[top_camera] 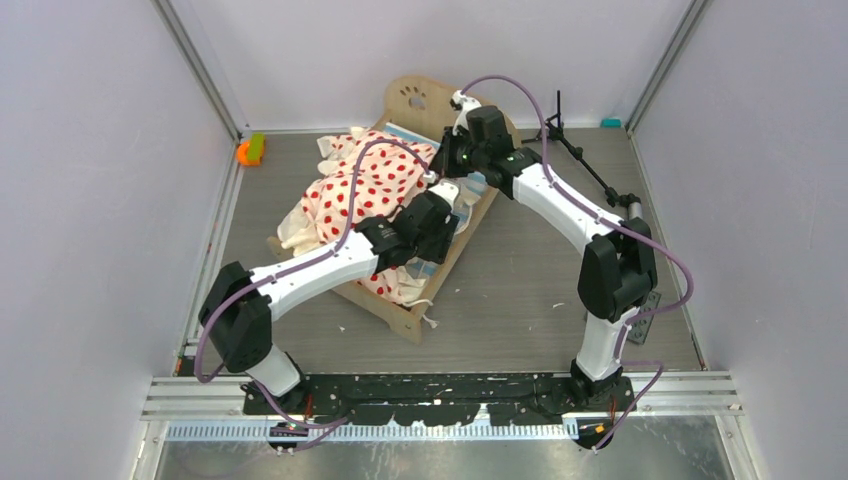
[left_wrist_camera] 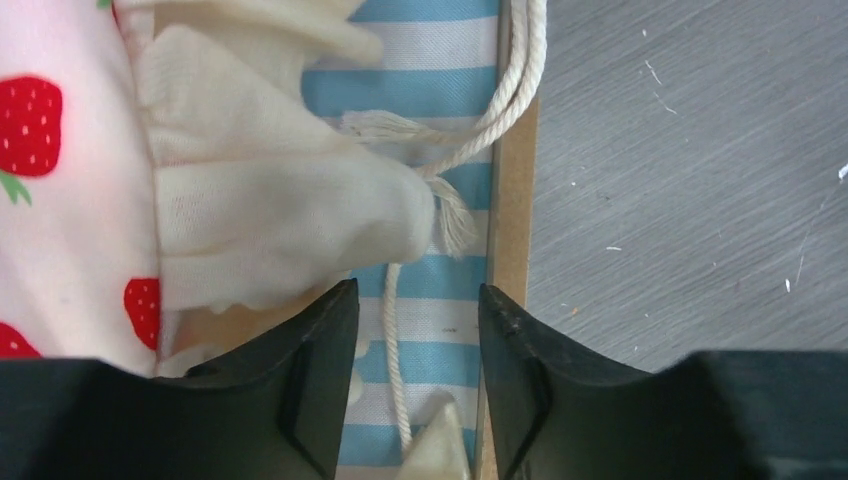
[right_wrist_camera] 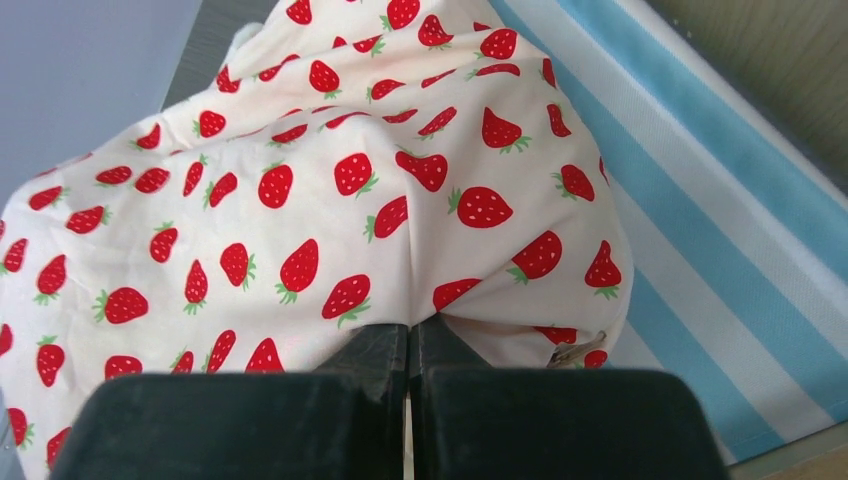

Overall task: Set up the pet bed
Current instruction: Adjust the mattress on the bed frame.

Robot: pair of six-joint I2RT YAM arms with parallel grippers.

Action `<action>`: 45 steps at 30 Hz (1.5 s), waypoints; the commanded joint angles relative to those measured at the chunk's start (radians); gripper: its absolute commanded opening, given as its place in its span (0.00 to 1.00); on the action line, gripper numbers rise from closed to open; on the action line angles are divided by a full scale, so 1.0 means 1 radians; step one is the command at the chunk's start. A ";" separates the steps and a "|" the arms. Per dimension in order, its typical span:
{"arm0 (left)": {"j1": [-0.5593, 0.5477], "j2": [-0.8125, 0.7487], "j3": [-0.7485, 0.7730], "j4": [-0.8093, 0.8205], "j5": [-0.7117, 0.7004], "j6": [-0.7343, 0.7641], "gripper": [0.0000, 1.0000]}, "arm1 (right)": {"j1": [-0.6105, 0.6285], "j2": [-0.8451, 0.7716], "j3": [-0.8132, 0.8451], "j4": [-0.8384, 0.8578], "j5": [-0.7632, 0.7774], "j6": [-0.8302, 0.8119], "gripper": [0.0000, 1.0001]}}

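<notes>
Cream strawberry-print bedding [top_camera: 370, 190] sits bunched on the 9 o'clock half of the pet bed [top_camera: 418, 98]. The bed lies angled mid-surface [top_camera: 560, 270] with its headboard at 12 o'clock. Right claw [right_wrist_camera: 410, 335] is closed tight with its tips in a fold of that bedding near the headboard end; it looks like a thin pinch. Left claw [left_wrist_camera: 418, 305] is part open and holds nothing, hovering over the striped mattress [left_wrist_camera: 440, 90]. In its view the wooden side rail [left_wrist_camera: 510, 200] is at 3 o'clock, the ruffle [left_wrist_camera: 280, 220] at 9 o'clock, and a loose cord [left_wrist_camera: 520, 80] runs down between the fingers. Likely risks: the thin pinch slips under pull and the cloth falls in a heap. Pulling one corner alone could drag the light frame across the surface or lift the mattress. If the left claw closes where it is, it probably catches the cord or rail, not the ruffle, and tugs the wrong layer. Bedding overhanging at 9 o'clock may slide off the bed.
</notes>
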 commanded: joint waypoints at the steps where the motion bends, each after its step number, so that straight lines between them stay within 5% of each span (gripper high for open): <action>1: -0.001 -0.004 0.003 0.019 -0.076 0.001 0.53 | -0.007 -0.002 0.084 0.041 -0.019 -0.030 0.00; 12: 0.012 -0.068 -0.035 0.026 0.075 -0.064 0.69 | -0.009 0.016 0.089 0.030 -0.020 -0.029 0.00; 24: 0.031 -0.070 0.000 0.025 0.212 -0.118 0.73 | -0.009 0.022 0.083 0.024 -0.028 -0.033 0.00; 45: 0.031 0.071 0.015 0.003 0.078 -0.095 0.78 | -0.009 0.031 0.078 0.018 -0.056 -0.046 0.00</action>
